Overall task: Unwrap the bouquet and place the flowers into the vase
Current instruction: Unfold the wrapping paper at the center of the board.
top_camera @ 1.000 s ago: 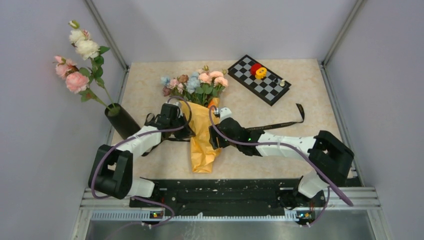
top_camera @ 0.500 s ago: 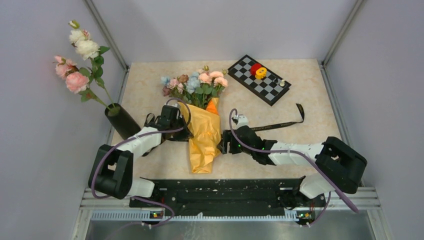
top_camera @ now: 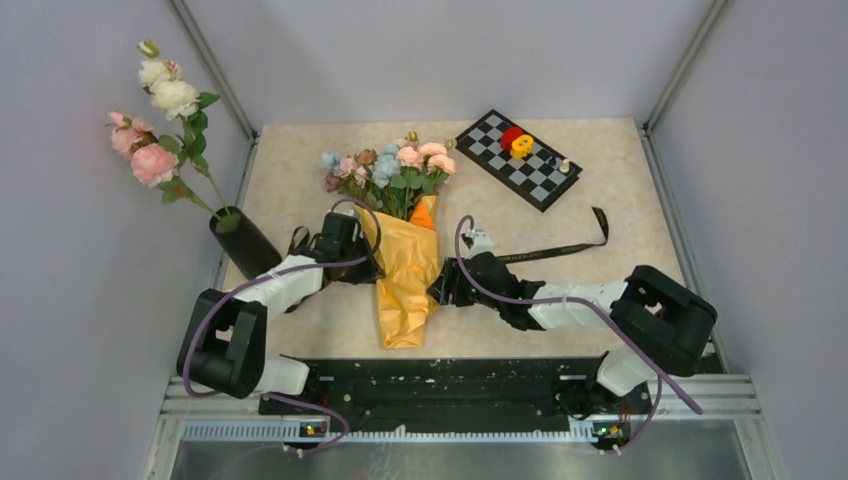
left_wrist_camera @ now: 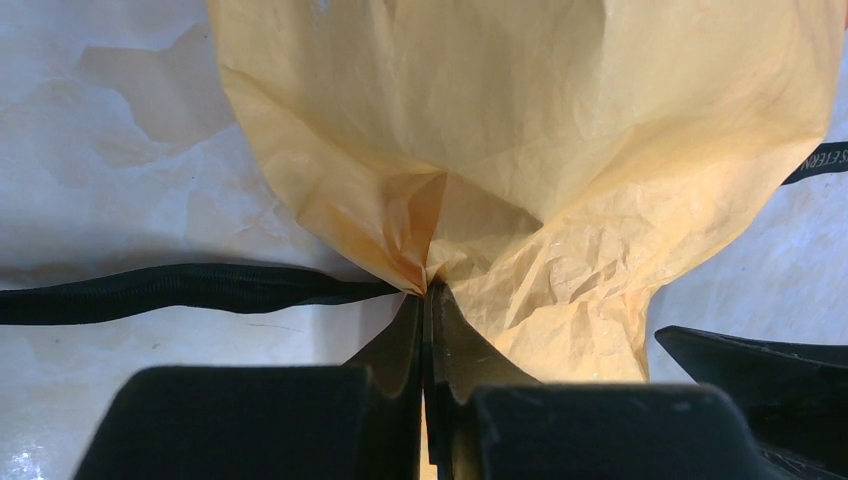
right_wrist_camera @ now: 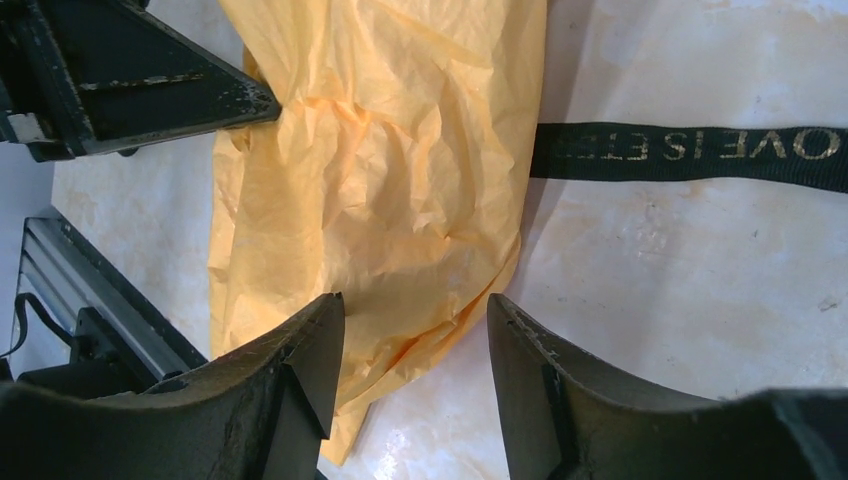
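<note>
Bouquet (top_camera: 405, 255) is lying flat mid-table, between the two arms. The blooms point at the far side and the tail of the wrap points back toward the arm bases. The flowers (top_camera: 390, 165) stick out of the far end of the orange-yellow paper (left_wrist_camera: 520, 120), so they're all in the wrap, none in the vase (top_camera: 243, 243). The vase sits over at the left edge of the table (top_camera: 630, 200), well apart from the bouquet, with some long-stemmed roses (top_camera: 155, 110) in it.

Left gripper (left_wrist_camera: 428, 300) is on the bouquet's left side, fingers pressed tight together and pinching a fold at the edge of the paper. You can see the creases fanning out from the pinch in the wrist view.

Right gripper (right_wrist_camera: 415, 310) is on the other side, low near the table. Its fingers are spread, and the lower right edge of the paper sits in the gap between them. It's not clamped on anything, and I can't tell if either finger actually touches the paper.

The black ribbon (right_wrist_camera: 690, 150) is untied and lies loose on the table. One stretch trails off to the right of the wrap, and another runs in from the left right up to the pinch point.

Chessboard (top_camera: 518, 158) is off at the far right, with a red and a yellow piece on it.
</note>
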You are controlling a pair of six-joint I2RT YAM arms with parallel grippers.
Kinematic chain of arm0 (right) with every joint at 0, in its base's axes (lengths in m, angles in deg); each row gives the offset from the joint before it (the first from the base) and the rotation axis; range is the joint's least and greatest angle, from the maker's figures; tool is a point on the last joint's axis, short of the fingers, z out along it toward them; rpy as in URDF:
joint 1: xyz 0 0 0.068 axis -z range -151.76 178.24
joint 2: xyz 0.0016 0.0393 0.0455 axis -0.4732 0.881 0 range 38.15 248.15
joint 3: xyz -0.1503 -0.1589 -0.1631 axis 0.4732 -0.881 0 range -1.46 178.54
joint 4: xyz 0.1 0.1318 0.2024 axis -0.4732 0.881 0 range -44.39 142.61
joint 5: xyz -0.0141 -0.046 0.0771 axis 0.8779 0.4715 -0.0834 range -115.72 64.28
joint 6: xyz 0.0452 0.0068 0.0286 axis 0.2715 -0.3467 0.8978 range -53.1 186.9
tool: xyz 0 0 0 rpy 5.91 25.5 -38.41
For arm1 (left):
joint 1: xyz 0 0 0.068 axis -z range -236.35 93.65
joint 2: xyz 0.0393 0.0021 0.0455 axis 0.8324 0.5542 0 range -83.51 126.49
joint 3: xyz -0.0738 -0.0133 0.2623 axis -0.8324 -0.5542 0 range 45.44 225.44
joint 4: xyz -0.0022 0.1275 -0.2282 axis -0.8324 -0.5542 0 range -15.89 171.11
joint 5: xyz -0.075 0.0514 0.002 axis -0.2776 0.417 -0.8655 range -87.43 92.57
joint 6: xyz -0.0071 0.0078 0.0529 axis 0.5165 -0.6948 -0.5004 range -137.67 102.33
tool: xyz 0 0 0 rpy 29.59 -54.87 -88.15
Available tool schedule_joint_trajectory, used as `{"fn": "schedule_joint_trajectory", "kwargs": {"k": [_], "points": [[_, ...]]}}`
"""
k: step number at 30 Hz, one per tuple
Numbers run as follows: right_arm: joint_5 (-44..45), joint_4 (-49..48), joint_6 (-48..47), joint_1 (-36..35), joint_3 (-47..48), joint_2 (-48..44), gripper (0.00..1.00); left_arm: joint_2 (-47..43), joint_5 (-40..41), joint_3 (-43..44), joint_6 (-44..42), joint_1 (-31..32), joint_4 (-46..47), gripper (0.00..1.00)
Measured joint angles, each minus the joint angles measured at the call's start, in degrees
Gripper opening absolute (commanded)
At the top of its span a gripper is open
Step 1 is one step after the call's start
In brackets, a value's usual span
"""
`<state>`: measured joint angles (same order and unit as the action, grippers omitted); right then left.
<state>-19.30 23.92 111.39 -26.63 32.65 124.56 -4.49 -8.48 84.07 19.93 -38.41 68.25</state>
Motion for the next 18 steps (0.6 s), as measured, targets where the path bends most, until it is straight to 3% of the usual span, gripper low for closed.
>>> {"fn": "schedule_joint_trajectory", "kwargs": {"k": [18], "points": [[-0.3, -4.6, 2.1, 0.0, 0.0, 7.1, 0.53, 0.0, 0.0, -0.2, 0.0, -0.2, 0.0, 0.00]]}}
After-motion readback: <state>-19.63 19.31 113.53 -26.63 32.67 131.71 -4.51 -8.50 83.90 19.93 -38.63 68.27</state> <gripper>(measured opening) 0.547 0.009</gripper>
